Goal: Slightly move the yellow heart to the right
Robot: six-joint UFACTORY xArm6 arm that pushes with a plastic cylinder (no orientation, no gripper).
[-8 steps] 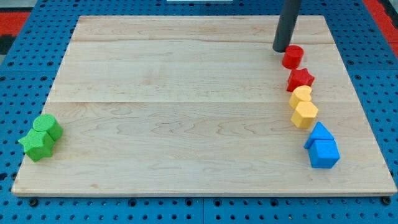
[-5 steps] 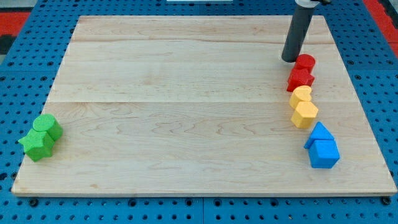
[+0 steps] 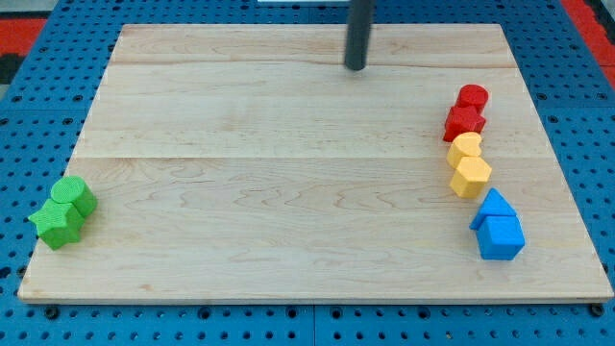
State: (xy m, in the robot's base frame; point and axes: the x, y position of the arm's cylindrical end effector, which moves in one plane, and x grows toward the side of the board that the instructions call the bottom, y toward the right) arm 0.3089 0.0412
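Note:
The yellow heart (image 3: 466,146) lies at the view's right, touching a yellow hexagon (image 3: 471,177) just below it and a red star (image 3: 463,122) just above it. My tip (image 3: 356,67) stands near the board's top middle, well to the left of and above the yellow heart, touching no block.
A red cylinder (image 3: 473,97) sits on top of the column, against the red star. A blue triangle (image 3: 494,205) and a blue block (image 3: 501,236) lie below the yellow hexagon. A green cylinder (image 3: 73,195) and a green star (image 3: 56,223) sit at the left edge.
My tip pushed the red cylinder right and down against the red star, then slid far left to the board's top middle. The yellow blocks have not moved.

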